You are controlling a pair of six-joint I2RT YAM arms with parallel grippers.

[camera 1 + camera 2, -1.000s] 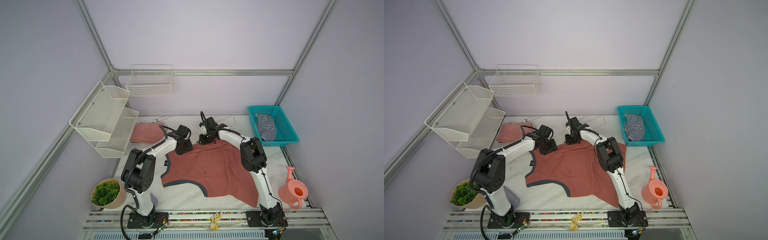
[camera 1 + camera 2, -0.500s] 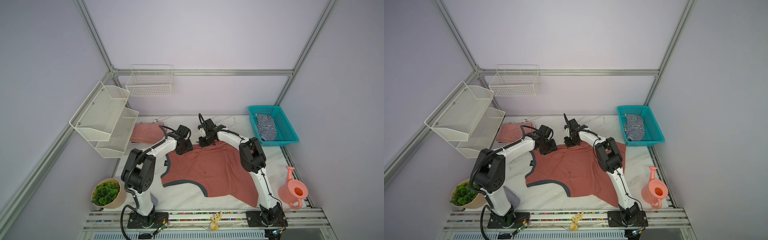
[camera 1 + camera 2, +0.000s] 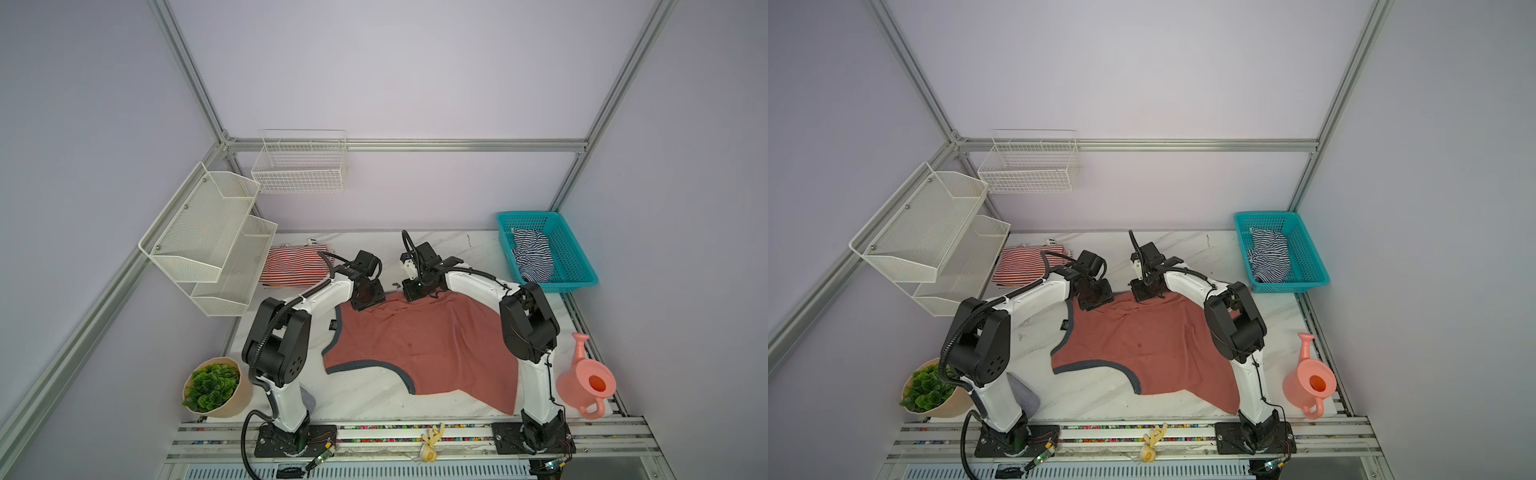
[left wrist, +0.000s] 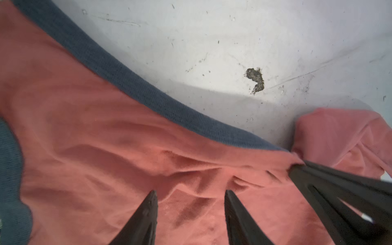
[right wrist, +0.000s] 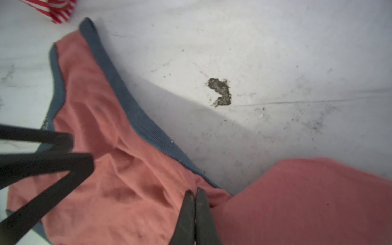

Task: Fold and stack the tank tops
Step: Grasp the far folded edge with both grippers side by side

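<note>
One salmon-red tank top (image 3: 419, 345), right end effector (image 5: 194, 192) pinching its far edge

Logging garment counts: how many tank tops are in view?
3: salmon-red tank top spread in the middle; red-and-white striped tank top at back left; navy-and-white striped tank top in the teal basket, which may hide more.

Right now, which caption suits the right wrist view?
Right gripper pinches salmon-red, grey-trimmed tank top on white table.
</note>
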